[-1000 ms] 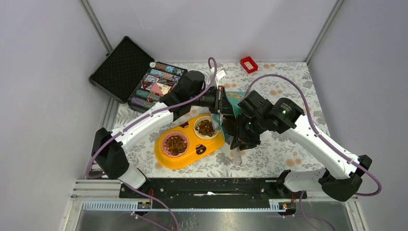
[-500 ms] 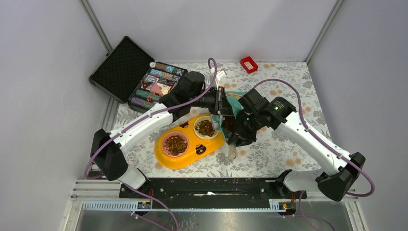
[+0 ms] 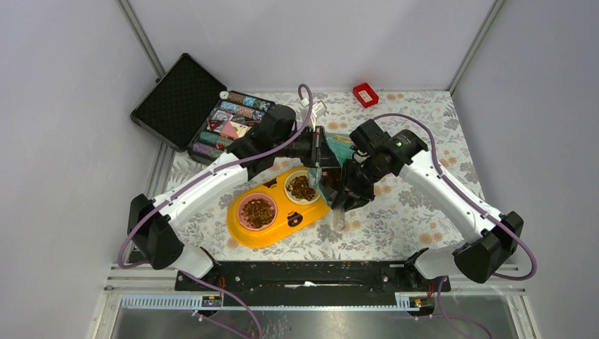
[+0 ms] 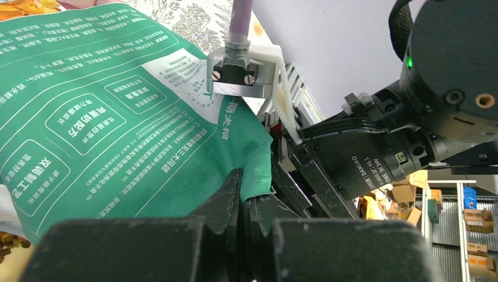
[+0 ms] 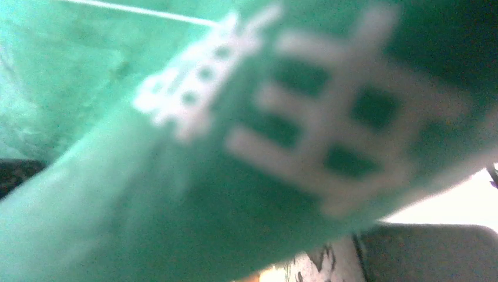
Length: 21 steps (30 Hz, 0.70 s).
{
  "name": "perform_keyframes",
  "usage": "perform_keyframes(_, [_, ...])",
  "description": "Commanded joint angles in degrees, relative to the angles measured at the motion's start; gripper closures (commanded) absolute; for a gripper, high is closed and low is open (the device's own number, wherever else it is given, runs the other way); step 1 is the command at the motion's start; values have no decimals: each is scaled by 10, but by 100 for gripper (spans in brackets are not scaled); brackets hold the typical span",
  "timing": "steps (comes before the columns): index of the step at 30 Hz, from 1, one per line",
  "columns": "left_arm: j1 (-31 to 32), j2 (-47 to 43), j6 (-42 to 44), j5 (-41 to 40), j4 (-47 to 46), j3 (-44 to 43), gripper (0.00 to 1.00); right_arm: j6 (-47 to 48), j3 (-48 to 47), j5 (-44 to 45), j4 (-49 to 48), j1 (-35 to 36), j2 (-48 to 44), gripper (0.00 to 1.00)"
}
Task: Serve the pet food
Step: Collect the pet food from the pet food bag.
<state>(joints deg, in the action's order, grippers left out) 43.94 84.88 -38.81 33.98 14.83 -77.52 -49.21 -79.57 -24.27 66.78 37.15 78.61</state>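
Presently the job looks late in the pour. A green-and-white pouch hangs between the two arms, just beyond the yellow double feeder. Its lower end sits beside the white bowl. Kibble lies in the pink bowl and in the white one, and both look well filled.

Left fingers: pressed together, with the pouch's thin edge nipped between them. This is plain in the left wrist view.

Right fingers: the right wrist camera shows only blurred green pouch. From above, that wrist is pushed in against the pouch's lower side. I cannot tell how far these fingers are parted or whether they hold anything. A pale translucent piece sticks out below them, and I cannot identify it.

How to do it well, as I judge it:
- With both bowls this full, pour little or nothing more.
- Lift the pouch mouth above its base before carrying it off, so loose kibble doesn't fall onto the floral worktop.
- Keep the left pinch firm, since the film is slick and the grip is only on an edge.
- Move both arms together, because a pull from one side could tear the pouch loose or twist it.
- Set the pouch down upright, well apart from the feeder.
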Motion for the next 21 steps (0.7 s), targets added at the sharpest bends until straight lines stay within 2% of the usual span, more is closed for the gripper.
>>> perform_keyframes(1, [23,-66,-10,69,-78,-34,100,91,-46,-25,25,-5,36,100])
perform_keyframes(6, [23,-67,-9,69,-75,-40,100,169,-85,-26,110,-5,48,100])
perform_keyframes(12, [23,-67,-10,70,-74,-39,100,227,-156,-27,169,-5,84,100])
perform_keyframes(17, [23,-74,-13,61,-74,-41,100,228,-213,1,184,-5,135,100])
perform_keyframes(21, [23,-78,-15,45,-74,-42,100,188,-206,23,152,-3,120,100])
